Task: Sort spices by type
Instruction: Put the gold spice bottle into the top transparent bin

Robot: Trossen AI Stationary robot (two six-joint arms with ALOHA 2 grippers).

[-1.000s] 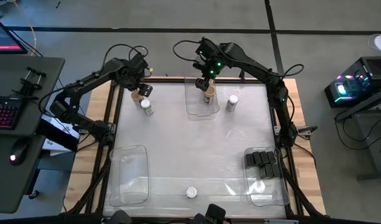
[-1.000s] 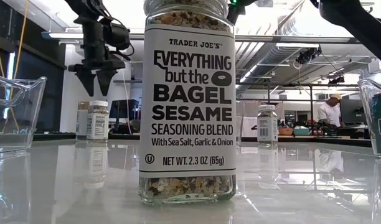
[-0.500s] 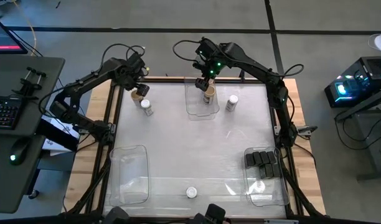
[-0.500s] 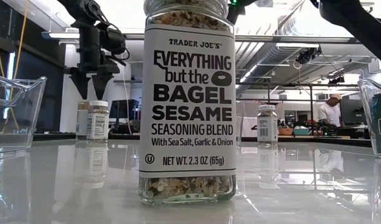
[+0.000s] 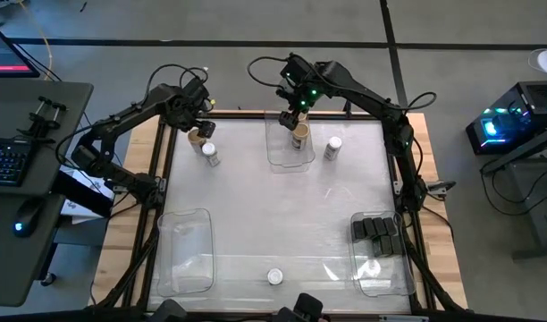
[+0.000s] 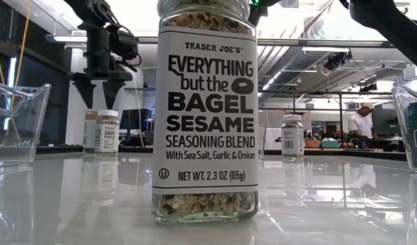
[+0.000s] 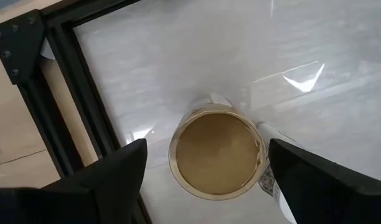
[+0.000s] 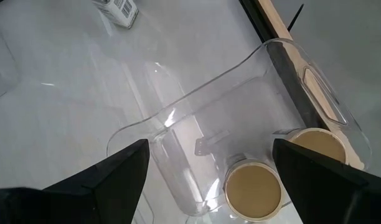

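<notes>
Low view is filled by a white-lidded jar (image 6: 206,112) reading "TRADER JOE'S EVERYTHING but the BAGEL SESAME SEASONING BLEND, With Sea Salt, Garlic & Onion, NET WT. 2.3 OZ (65g)"; its lid is cut off. It stands at the table's (image 5: 282,210) six o'clock edge. Left gripper (image 7: 203,165) hangs with fingers wide above a tan-lidded jar (image 7: 216,154) at eleven o'clock. Right gripper (image 8: 209,171) is also wide, above the twelve o'clock bin (image 8: 265,99) holding two tan-lidded jars (image 8: 253,189). Black boxes (image 5: 378,234) sit at four o'clock, labels unreadable.
</notes>
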